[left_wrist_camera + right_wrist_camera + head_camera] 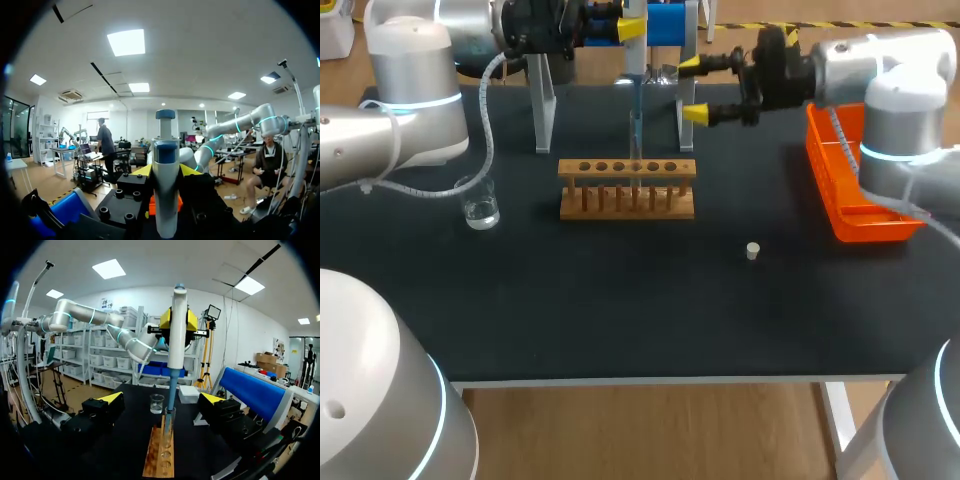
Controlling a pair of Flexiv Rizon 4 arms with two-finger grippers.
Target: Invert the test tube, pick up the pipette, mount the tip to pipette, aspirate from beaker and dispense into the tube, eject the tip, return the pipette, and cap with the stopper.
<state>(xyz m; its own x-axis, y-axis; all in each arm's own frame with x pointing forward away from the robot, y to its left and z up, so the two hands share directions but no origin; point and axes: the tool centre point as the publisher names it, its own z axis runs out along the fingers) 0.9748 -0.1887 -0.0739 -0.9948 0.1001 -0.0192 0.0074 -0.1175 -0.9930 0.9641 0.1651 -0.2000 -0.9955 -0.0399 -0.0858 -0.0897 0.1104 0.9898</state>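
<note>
Right wrist view: left end effector (178, 322) grips pipette (177, 347) over rack (159, 462).

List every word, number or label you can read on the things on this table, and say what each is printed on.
No text can be read in any view.
pipette: no label shows.
beaker: any scale marks are too faint to read.
rack, stopper, orange tray: no print visible.
</note>
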